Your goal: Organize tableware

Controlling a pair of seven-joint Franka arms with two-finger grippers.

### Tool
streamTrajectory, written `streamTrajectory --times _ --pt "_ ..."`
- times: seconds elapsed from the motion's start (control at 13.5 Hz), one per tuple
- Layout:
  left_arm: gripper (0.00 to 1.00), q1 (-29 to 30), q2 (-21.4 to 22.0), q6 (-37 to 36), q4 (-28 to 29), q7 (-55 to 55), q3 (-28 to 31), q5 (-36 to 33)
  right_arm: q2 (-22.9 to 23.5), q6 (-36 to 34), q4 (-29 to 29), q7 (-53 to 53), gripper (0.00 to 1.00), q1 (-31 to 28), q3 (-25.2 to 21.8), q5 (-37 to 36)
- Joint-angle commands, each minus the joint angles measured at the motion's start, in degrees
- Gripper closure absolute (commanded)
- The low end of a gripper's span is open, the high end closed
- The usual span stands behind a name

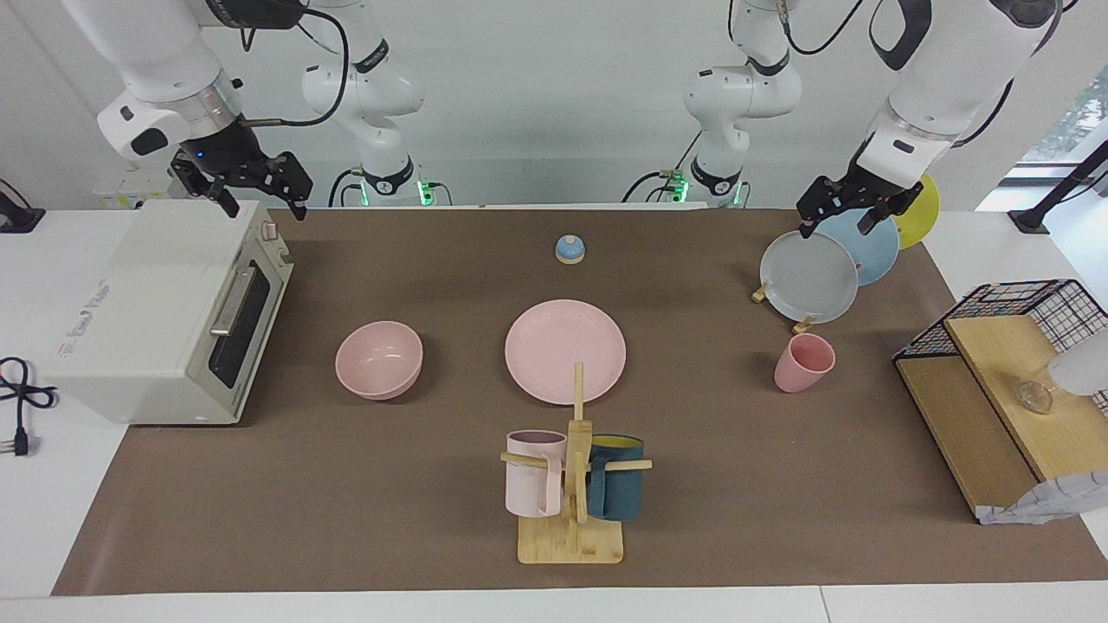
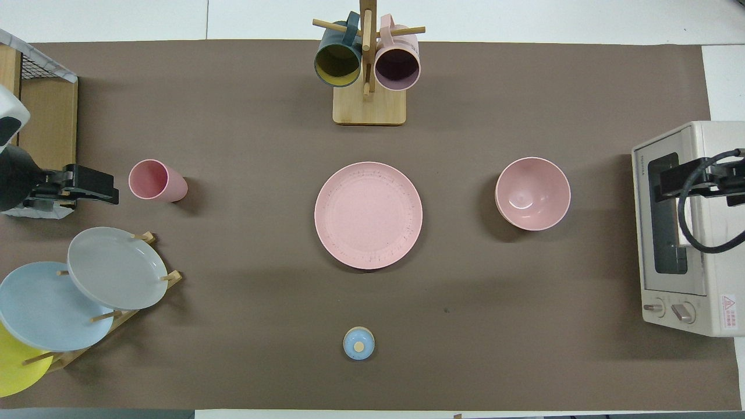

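The pink plate point(image 1: 565, 350) point(image 2: 368, 215) lies flat at the table's middle. The pink bowl point(image 1: 379, 359) point(image 2: 532, 193) stands upright beside it, toward the right arm's end. The pink handleless cup point(image 1: 803, 363) point(image 2: 157, 180) stands upright toward the left arm's end. My left gripper point(image 1: 835, 225) point(image 2: 107, 187) is open and empty, up in the air over the area by the cup and the plate rack. My right gripper point(image 1: 264, 208) point(image 2: 663, 186) is open and empty, raised over the toaster oven.
A toaster oven point(image 1: 164, 320) point(image 2: 687, 233) stands at the right arm's end. A rack with grey, blue and yellow plates point(image 1: 809, 277) point(image 2: 116, 267) and a wooden shelf point(image 1: 995, 407) are at the left arm's end. A mug tree point(image 1: 571, 536) point(image 2: 368, 107) stands farther from the robots than the plate. A small blue bell point(image 1: 570, 249) point(image 2: 358, 343) sits nearer.
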State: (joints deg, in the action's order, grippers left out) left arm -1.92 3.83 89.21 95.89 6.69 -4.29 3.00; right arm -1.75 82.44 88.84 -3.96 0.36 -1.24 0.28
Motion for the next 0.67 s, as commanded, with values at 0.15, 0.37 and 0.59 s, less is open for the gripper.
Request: streamTrajectory --times 0.15,0.37,0.59 --pt "0.00 0.0 0.3 0.7 0.1 0.5 0.5 0.9 0.5 0.6 -0.8 -1.1 0.00 -0.3 0.5 0.3" --pt "0.00 0.0 0.3 0.7 0.1 0.5 0.5 0.9 0.1 0.5 0.3 -0.9 0.00 -0.8 0.7 1.4" --pt "0.00 0.0 0.3 0.8 0.2 0.5 0.5 0.9 -0.1 1.3 0.8 -0.9 0.00 3.3 2.0 1.3"
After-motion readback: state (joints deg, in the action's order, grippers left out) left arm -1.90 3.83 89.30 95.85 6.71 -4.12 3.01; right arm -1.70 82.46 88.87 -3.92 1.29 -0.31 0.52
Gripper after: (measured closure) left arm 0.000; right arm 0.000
